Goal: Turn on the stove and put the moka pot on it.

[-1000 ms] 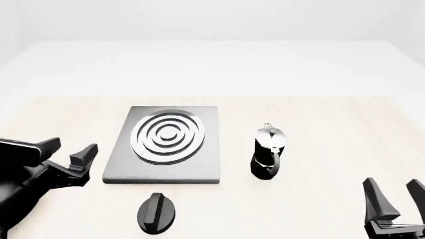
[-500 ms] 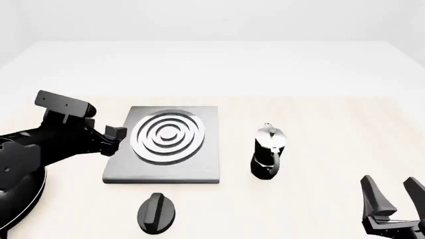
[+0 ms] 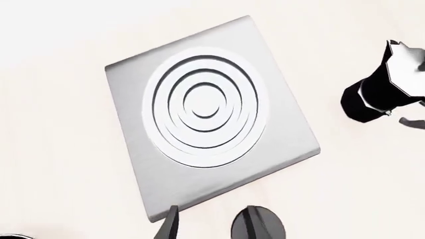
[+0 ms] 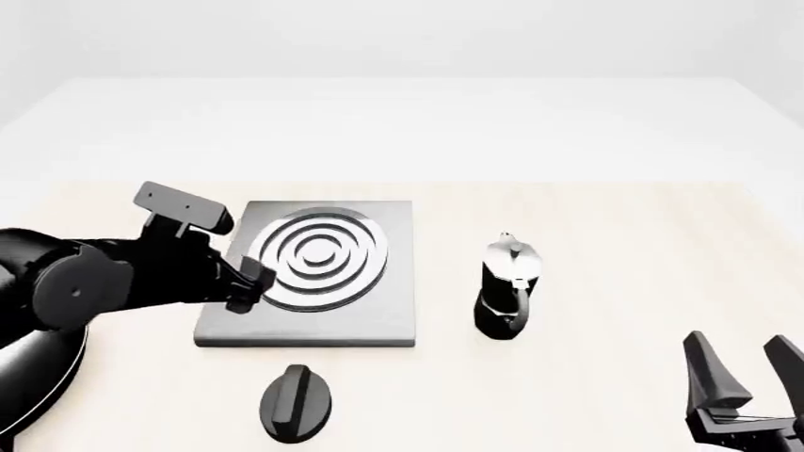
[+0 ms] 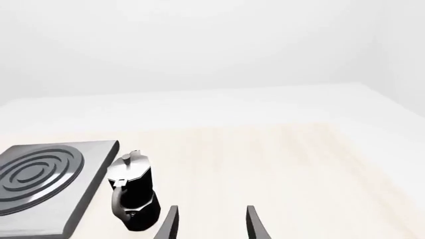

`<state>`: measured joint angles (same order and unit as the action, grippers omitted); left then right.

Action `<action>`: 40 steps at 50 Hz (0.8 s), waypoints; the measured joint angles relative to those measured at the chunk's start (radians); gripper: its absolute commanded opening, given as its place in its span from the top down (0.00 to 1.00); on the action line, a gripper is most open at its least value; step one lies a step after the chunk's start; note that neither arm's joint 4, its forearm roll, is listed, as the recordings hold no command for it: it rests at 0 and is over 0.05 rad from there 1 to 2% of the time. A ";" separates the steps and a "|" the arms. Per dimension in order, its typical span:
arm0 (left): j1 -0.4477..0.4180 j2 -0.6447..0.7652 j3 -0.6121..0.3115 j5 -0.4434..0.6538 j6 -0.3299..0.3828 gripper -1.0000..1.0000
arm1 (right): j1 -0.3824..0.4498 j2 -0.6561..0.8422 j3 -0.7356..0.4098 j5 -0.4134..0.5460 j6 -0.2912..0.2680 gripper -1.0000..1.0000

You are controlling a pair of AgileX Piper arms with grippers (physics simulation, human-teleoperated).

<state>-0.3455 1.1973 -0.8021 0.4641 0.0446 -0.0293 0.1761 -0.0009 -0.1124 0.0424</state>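
Moka pot [image 4: 507, 285] is what we are watching first: it is standing upright on the pale surface [image 4: 603, 245], just to the right of the stove [image 4: 377, 315] and apart from it, with its black faceted base down, its silver upper part and knobbed lid on top, and its black handle facing us in the front view. We are seeing the stove lying flat on the surface as a dark-grey square slab, its concentric silver rings sitting toward the slab's far half. We are finding the round black knob [image 4: 296, 403] with its raised bar lying separately on the surface, just in front of the slab's near edge. Our left pincer [image 4: 247, 280] is hanging over the slab's left part, close beside the rings, and in the left wrist view its two fingers [image 3: 169, 226] are showing spread apart with nothing between them, the slab below them and the knob just beside. Our right pincer [image 4: 747, 377] is sitting low at the near right of the surface, well apart from the pot; its fingers are standing apart and holding nothing, and its wrist view is showing the pot just left of the gap between them.
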 measured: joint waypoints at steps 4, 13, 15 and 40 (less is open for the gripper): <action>-0.013 0.025 -0.001 0.002 -0.012 0.00 | 0.000 0.000 0.000 0.000 0.002 0.00; -0.048 0.071 0.012 -0.008 -0.046 0.00 | -0.001 0.000 0.000 0.001 0.009 0.00; -0.059 0.078 0.016 -0.009 -0.056 0.00 | -0.001 0.000 0.000 0.000 0.010 0.00; -0.192 0.161 0.090 -0.069 -0.206 0.00 | -0.003 -0.015 0.000 0.009 0.032 0.00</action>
<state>-0.5378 1.3584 -0.7124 0.3954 -0.1611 -0.0327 0.1610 -0.0008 -0.1035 0.0743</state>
